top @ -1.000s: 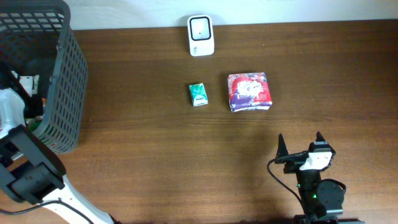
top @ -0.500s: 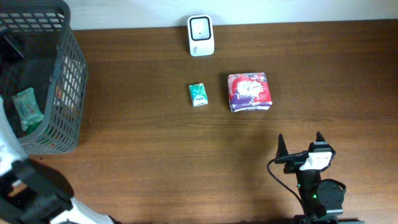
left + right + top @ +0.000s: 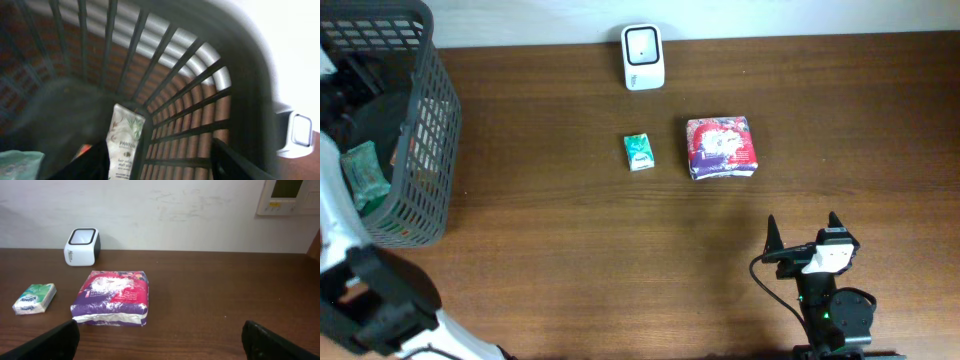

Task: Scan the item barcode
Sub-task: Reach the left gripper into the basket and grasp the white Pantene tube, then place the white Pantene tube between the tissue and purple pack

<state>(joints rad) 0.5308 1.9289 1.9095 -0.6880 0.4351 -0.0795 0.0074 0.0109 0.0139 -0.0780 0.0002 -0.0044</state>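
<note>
You see the brown wooden worktop (image 3: pixel 570 260) from above, with a dark slatted basket (image 3: pixel 425 120) at its far left corner. Your left arm (image 3: pixel 332 190) reaches over the basket's rim. The left gripper (image 3: pixel 157 150) hangs inside with its jaws apart and nothing between them, and the basket wall stands between it and the open worktop. Your right gripper (image 3: pixel 802 225) waits near the front edge, jaws wide and empty, with bare wood between it and the goods. A red-and-purple pack (image 3: pixel 721 147) lies flat at mid-worktop. The white scanner (image 3: pixel 643 57) stands at the back edge by the wall. A small green tissue pack (image 3: pixel 638 152) lies just left of the red-and-purple pack, apart from it and in front of the scanner. In the basket lie a pale green packet (image 3: pixel 365 172) and a white Pantene sachet (image 3: pixel 125 142) leaning against the slats.
</note>
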